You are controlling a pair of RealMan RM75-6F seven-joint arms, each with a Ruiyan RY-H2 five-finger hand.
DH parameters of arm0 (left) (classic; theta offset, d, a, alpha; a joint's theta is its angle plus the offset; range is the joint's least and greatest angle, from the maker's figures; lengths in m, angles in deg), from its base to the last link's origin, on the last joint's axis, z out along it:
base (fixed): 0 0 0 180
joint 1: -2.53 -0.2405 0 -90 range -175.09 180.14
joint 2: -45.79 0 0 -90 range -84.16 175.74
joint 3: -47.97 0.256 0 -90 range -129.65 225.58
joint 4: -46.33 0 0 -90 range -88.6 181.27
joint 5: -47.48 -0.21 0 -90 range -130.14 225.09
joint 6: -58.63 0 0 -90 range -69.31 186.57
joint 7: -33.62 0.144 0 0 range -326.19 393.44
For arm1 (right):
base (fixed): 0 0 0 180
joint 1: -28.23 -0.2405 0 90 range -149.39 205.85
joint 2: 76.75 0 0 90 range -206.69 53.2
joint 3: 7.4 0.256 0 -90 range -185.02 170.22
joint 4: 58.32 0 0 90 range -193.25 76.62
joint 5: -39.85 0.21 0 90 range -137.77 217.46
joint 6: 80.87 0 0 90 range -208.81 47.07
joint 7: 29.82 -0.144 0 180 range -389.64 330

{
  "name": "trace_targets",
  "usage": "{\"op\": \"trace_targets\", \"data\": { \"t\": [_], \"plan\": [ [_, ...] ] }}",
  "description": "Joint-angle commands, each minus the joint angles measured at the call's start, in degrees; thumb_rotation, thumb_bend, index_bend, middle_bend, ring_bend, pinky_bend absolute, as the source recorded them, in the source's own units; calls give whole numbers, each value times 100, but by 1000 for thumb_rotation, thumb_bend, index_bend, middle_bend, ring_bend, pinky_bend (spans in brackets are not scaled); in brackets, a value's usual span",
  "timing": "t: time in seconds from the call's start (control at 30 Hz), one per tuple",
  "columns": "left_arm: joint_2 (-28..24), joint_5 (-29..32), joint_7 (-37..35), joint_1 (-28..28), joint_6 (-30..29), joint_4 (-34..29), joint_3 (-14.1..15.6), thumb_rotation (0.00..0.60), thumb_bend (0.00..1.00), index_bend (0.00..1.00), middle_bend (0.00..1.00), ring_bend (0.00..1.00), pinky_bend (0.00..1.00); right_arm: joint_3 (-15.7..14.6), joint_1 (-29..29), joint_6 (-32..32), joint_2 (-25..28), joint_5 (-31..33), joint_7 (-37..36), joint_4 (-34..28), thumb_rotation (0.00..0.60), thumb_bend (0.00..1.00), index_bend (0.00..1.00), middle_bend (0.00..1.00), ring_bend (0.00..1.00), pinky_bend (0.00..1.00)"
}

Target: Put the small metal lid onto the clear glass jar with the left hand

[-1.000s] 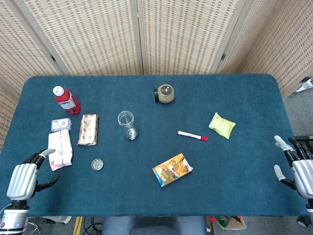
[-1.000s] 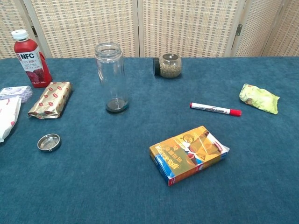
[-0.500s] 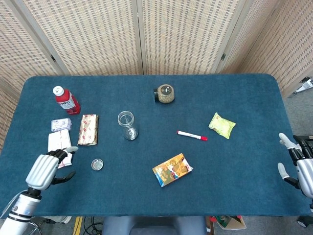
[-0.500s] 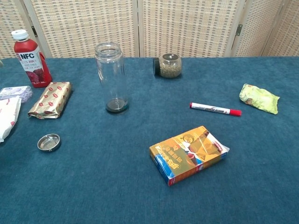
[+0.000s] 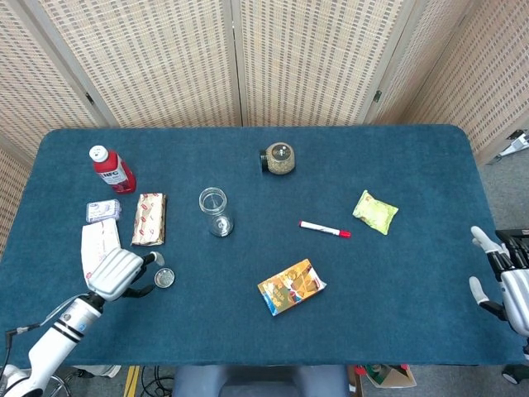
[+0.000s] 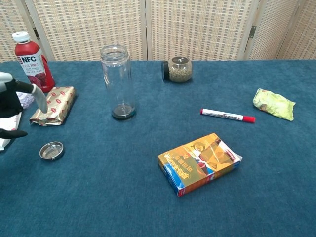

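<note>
The small metal lid (image 5: pixel 164 278) (image 6: pixel 52 150) lies flat on the blue cloth, front left. A clear glass jar (image 5: pixel 213 211) (image 6: pixel 118 81) stands upright and uncovered behind it, to the right. My left hand (image 5: pixel 121 271) (image 6: pixel 15 106) hovers just left of the lid, fingers partly closed, holding nothing. At the table's right edge my right hand (image 5: pixel 500 277) stays open and empty, seen in the head view only.
A red juice bottle (image 5: pixel 111 169), a gold packet (image 5: pixel 150 218) and white packets (image 5: pixel 99 244) lie at the left. A seed-filled jar (image 5: pixel 279 159), a red marker (image 5: pixel 324 229), a green pouch (image 5: pixel 375 211) and an orange box (image 5: pixel 291 286) lie further right.
My left hand has travelled right and forward from the table's left front corner to just beside the lid, and now shows in the chest view. The right hand barely moved.
</note>
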Motion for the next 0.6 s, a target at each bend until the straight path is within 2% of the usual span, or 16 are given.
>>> {"op": "trace_targets", "data": {
  "t": [0.03,0.6],
  "plan": [
    [195,138,107,158,213,192,20,600,258,456,977,927,1000,-5,3,9,-3,2,-3,6,600,421,49,238,70,129],
    [894,780,450,578,773,708,20,600,276,486,1000,965,1000,-27,57,-5,-20,39,-125,122,600,420,49,238,70,129]
  ]
}}
